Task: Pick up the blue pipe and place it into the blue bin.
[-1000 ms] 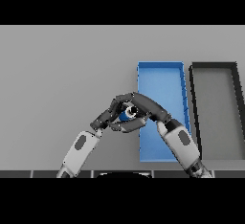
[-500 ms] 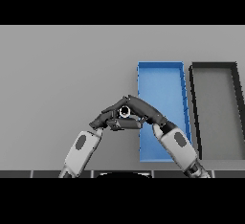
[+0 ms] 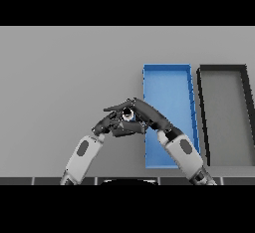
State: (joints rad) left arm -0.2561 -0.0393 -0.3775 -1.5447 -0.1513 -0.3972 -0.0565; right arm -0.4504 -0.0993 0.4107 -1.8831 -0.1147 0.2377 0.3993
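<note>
Only a small ring end of the blue pipe (image 3: 128,113) shows, just left of the blue bin (image 3: 167,80); the rest is hidden between my two hands. My right hand (image 3: 149,117) reaches in from the lower right. Its fingers lie over the pipe's top and its thumb is beneath, pinching it. Coming from the lower left, my left hand (image 3: 112,126) has its fingers curled against the pipe's left side and underside. Both hands touch each other above the table, beside the bin's left wall.
A black bin (image 3: 223,72) stands directly right of the blue bin, both long and open-topped. The grey table (image 3: 60,77) stretches to the left and far side.
The two hands have closed together over the pipe and shifted slightly left. The pipe, plainly visible a second ago, is now almost covered.
</note>
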